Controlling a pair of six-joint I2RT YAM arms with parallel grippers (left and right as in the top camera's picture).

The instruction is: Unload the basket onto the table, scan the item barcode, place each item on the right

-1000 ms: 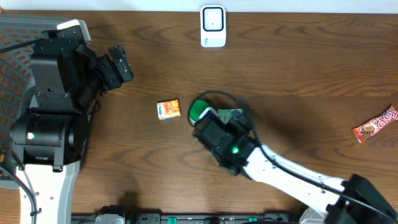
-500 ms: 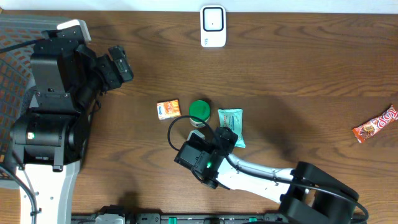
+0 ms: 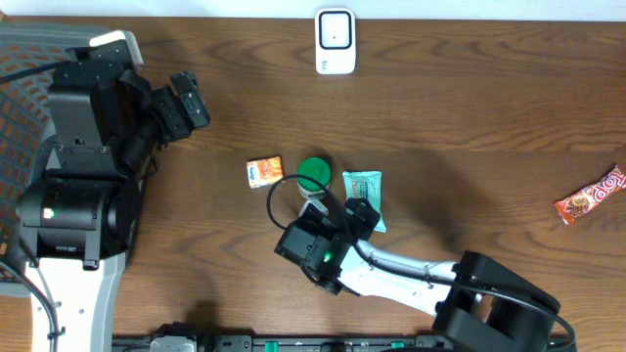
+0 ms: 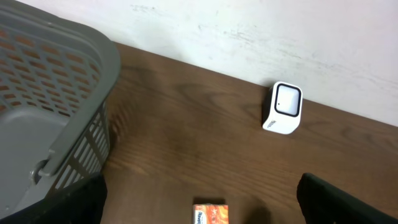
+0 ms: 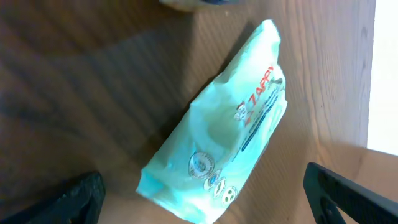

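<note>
Mint-green crinkled wipes packet [image 5: 217, 137] (red lettering) lies flat; right gripper [image 5: 202, 196] gapes wide, empty.

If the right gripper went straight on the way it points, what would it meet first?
Most likely the pale green packet: in the wrist view it lies centred ahead of the open right gripper, with nothing in between. The gap to it is unclear.

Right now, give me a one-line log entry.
left gripper: open, empty | right gripper: open, over wipes | scanner: untouched, far table edge
</note>
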